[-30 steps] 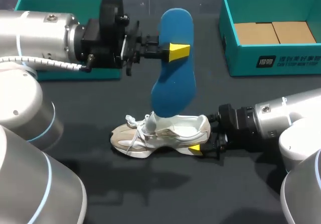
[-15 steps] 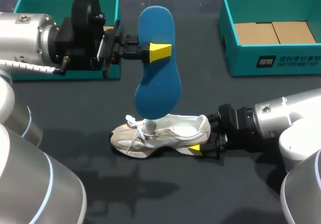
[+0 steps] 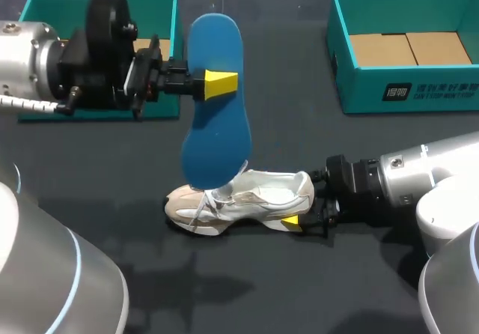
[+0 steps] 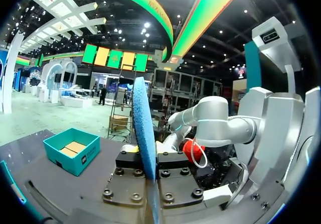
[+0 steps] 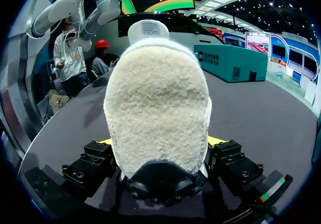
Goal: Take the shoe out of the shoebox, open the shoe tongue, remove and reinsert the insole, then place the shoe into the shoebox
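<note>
A blue insole (image 3: 215,102) hangs upright over the table, pinched at its middle by my left gripper (image 3: 217,84), which is shut on it. Its lower end overlaps the laces of a white and beige shoe (image 3: 258,197) lying on the dark table. In the left wrist view the insole (image 4: 142,123) shows edge-on between the fingers of the left gripper (image 4: 150,166). My right gripper (image 3: 305,201) holds the shoe's heel from both sides. The fleecy heel (image 5: 156,108) fills the right gripper (image 5: 160,144) in the right wrist view.
A teal box (image 3: 404,57) with cardboard inside stands at the back right; it also shows in the left wrist view as the teal box (image 4: 71,151). A second teal box (image 3: 45,6) sits at the back left, partly behind my left arm.
My left arm has drawn back to the left with the insole, whose lower end slid from the shoe's opening toward the laces. The right arm and shoe have stayed still.
</note>
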`<state>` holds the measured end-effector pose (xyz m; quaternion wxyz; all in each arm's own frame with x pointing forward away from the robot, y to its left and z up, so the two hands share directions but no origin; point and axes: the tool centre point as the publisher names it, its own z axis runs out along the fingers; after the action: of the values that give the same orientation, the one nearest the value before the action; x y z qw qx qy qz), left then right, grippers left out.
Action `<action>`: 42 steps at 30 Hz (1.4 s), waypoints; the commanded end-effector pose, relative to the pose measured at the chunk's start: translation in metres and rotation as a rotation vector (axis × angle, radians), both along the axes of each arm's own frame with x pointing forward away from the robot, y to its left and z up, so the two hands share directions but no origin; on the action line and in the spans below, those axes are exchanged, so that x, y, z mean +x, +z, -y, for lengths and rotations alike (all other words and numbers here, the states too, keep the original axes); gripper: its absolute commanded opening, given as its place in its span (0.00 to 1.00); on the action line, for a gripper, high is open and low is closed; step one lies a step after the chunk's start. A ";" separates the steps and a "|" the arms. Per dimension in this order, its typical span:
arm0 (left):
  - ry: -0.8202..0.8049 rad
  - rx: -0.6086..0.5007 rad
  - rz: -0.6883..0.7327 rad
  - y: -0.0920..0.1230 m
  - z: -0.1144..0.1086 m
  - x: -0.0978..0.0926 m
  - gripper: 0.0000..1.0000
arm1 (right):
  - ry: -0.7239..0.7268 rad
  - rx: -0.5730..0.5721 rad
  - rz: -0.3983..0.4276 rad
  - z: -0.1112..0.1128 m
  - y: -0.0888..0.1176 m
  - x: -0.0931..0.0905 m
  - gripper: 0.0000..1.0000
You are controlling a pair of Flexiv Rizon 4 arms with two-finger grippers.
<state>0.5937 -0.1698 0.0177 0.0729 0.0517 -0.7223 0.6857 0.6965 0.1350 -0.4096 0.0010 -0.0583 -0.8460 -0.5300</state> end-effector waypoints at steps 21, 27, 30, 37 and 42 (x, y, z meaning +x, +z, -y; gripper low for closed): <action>0.005 -0.030 -0.070 -0.053 -0.013 -0.032 0.00 | -0.001 -0.003 0.000 -0.003 -0.002 -0.001 0.00; 0.012 -0.050 -0.077 -0.063 -0.017 -0.033 0.00 | -0.001 -0.003 0.000 -0.003 -0.002 -0.001 0.00; 0.012 -0.052 -0.086 -0.068 -0.018 -0.033 0.00 | -0.001 -0.003 0.000 -0.003 -0.002 -0.001 0.00; 0.014 -0.039 -0.082 -0.071 -0.020 -0.032 0.00 | -0.001 -0.003 0.000 -0.003 -0.002 -0.001 0.00; 0.014 -0.039 -0.082 -0.071 -0.020 -0.032 0.00 | -0.001 -0.003 0.000 -0.003 -0.002 -0.001 0.00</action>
<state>0.5651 -0.1514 -0.0535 0.1015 0.0811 -0.7046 0.6976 0.6965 0.1350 -0.4097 0.0009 -0.0583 -0.8460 -0.5300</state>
